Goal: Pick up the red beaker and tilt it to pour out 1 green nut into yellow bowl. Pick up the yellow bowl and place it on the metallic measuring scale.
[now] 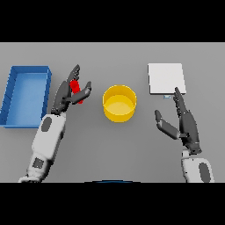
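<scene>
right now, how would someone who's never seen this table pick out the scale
Start at the yellow bowl in the middle of the grey table and look to its right and farther back. The scale is the flat, pale square plate there, just beyond the fingertips of the right robot hand. It is the only flat, pale thing; the blue bin at far left is deep with walls.
</scene>
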